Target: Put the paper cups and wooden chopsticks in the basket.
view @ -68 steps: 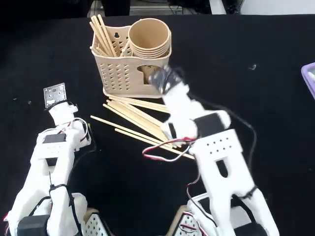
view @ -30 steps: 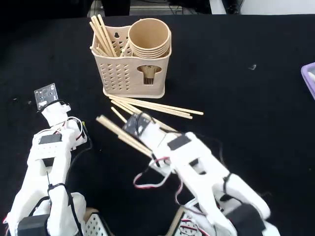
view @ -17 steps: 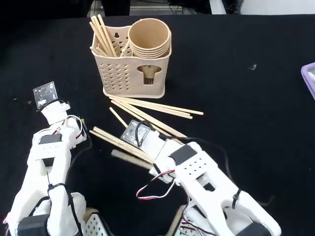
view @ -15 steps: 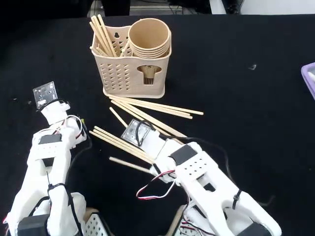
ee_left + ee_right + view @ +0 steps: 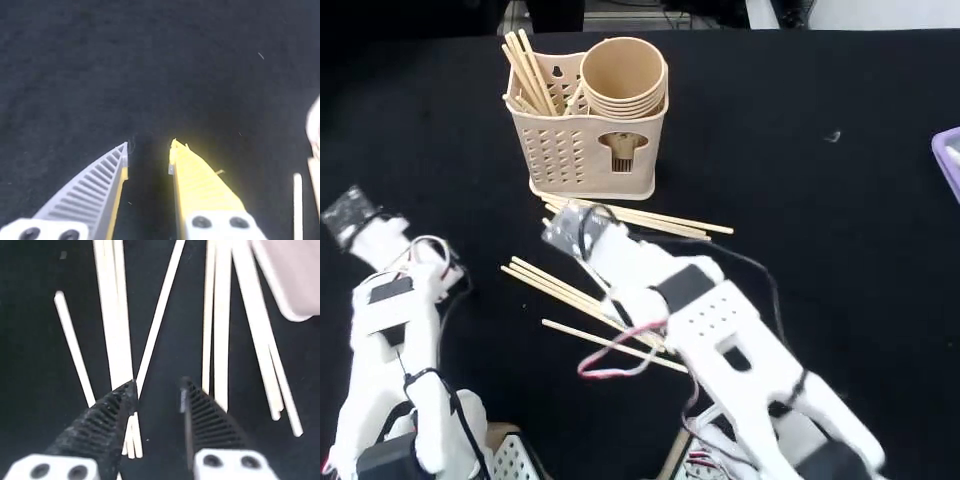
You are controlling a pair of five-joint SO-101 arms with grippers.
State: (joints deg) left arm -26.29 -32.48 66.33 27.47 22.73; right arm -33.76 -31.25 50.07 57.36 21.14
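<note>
A beige slotted basket (image 5: 582, 150) stands at the back of the black table, holding a stack of paper cups (image 5: 625, 72) and several wooden chopsticks (image 5: 525, 68). More chopsticks lie loose in front of it: a bundle (image 5: 650, 217) near the basket, another (image 5: 565, 290) further forward, and a single stick (image 5: 615, 345). My right gripper (image 5: 570, 232) hangs low over these sticks; it is open (image 5: 157, 387), with several chopsticks (image 5: 117, 325) just beyond its tips and nothing held. My left gripper (image 5: 352, 215) is far out to the left, open (image 5: 148, 147) over bare cloth.
A purple container edge (image 5: 950, 155) shows at the table's far right. A corner of the basket (image 5: 295, 275) appears in the right wrist view. One chopstick end (image 5: 297, 205) lies at the border of the left wrist view.
My right arm came down from the basket to the loose chopsticks, which got pushed and spread apart, then shifted back toward the basket. My left arm swung further left.
</note>
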